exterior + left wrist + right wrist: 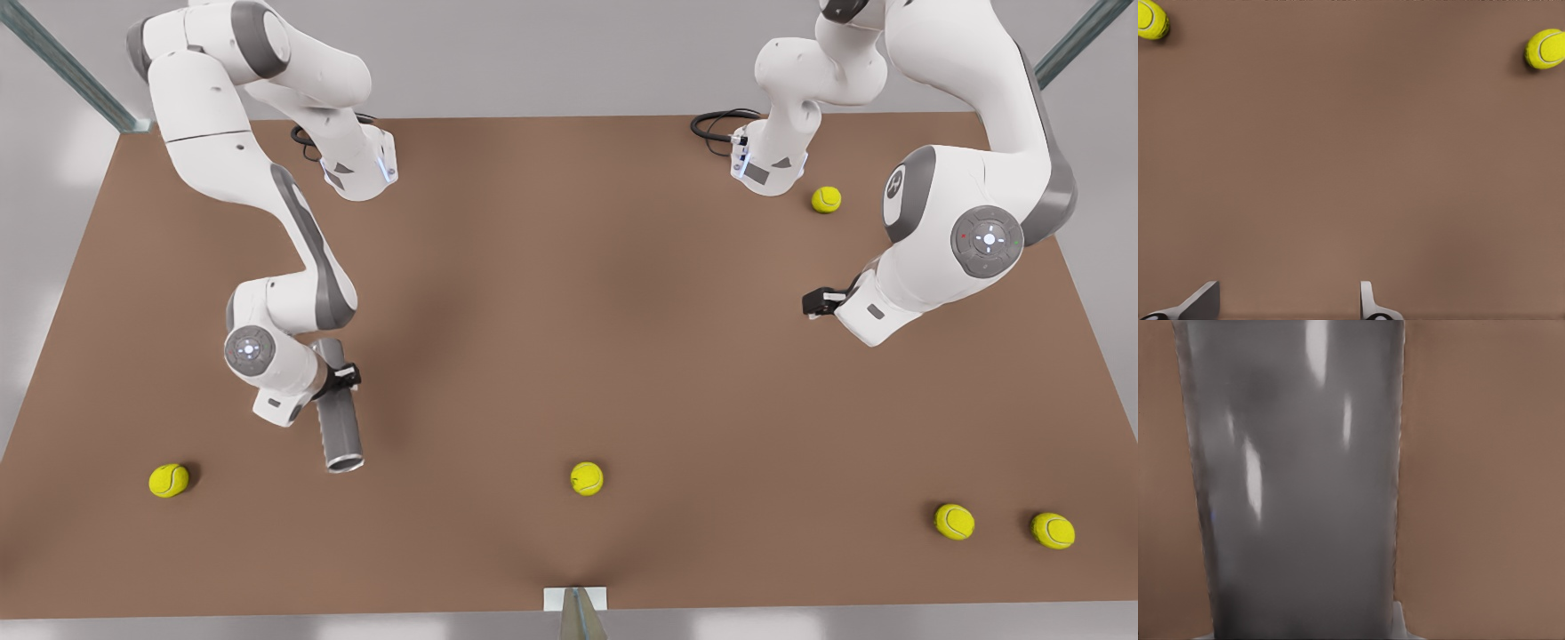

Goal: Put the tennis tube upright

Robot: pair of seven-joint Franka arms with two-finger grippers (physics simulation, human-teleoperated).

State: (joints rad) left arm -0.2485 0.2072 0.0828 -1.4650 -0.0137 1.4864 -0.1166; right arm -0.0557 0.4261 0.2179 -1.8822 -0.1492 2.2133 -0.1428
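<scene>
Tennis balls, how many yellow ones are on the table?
5. In the front view: one far back right, one near left, one near middle, and two near right, side by side. The arms might hide more.

The front view shows one tennis tube [340, 418], dark grey, at left of centre. Five tennis balls lie on the brown counter [569, 293]: one at lower left [168, 480], one at bottom centre [587, 478], two at lower right [954, 522] [1053, 531], and one at upper right [826, 199]. There are two white arms.
</scene>
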